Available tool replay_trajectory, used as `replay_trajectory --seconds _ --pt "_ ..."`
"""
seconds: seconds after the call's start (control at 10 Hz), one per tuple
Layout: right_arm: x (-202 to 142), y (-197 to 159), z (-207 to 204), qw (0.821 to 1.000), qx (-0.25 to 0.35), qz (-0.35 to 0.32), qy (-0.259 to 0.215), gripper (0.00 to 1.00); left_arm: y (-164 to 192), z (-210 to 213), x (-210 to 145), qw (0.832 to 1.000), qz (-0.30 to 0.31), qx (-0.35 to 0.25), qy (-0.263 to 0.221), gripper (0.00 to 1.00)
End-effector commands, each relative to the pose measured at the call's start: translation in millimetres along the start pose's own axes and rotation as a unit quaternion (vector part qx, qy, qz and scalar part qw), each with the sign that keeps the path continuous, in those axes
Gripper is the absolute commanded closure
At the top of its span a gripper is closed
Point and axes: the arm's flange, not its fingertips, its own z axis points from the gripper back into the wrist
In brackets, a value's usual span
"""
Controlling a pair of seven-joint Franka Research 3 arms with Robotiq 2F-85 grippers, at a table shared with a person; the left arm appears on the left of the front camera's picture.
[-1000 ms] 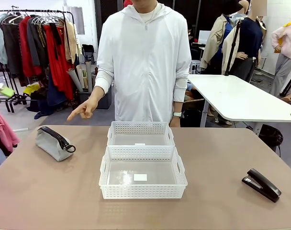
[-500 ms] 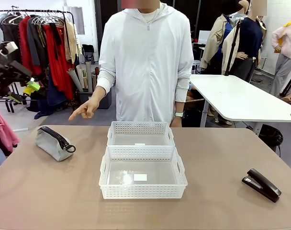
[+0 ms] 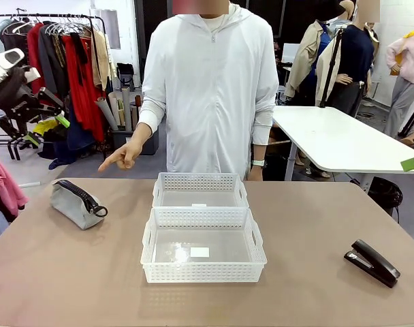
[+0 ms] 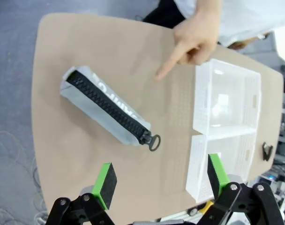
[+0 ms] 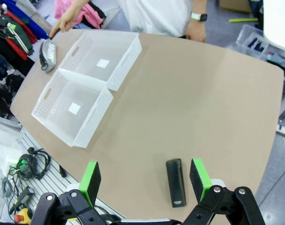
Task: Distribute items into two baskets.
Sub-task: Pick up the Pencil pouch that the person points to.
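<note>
Since a second before, the left arm (image 3: pixel 16 88) had swung in at the front view's left edge. The left gripper (image 4: pixel 160 180) gaped wide, empty, above the grey pouch (image 4: pixel 105 105); the right gripper (image 5: pixel 145 180) likewise above the black stapler (image 5: pixel 175 182). The larger basket (image 3: pixel 201 272) and smaller basket (image 3: pixel 200 181) sat touching mid-table. A person's hand (image 3: pixel 125 155) pointed toward the pouch.

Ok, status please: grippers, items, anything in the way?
Left gripper, right gripper open, empty. Pouch, stapler on table; near basket, far basket empty. Person's hand pointing near pouch.
</note>
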Motion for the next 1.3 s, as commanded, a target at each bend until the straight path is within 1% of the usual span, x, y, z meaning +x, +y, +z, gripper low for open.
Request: replay_trajectory --seconds 0.0,0.2,0.3,0.6,0.9,1.1,1.2 --pt "14 -5 -12 1.0 0.019 0.008 -0.009 0.0 -4 -13 17 0.997 0.055 0.04 0.032 0.0" --pt "18 -6 -24 0.999 0.032 0.008 0.004 0.0 1 -34 26 0.994 0.076 0.063 0.049 0.0" --pt "8 0 -12 1.0 0.015 -0.006 0.004 0.0 2 -45 29 0.992 0.082 0.072 0.057 0.0" --pt "8 0 -12 1.0 0.015 -0.006 0.004 0.0 5 -76 43 0.984 0.112 0.12 0.069 0.0" --pt "8 0 -12 1.0 0.015 -0.006 0.004 0.0 7 -102 52 0.973 0.159 0.162 0.051 0.0" --pt "8 0 -12 1.0 0.015 -0.006 0.004 0.0 4 -115 58 0.965 0.173 0.195 0.033 0.0" --pt "8 0 -12 1.0 0.015 -0.006 0.004 0.0 2 -123 60 0.961 0.178 0.212 0.032 0.0"
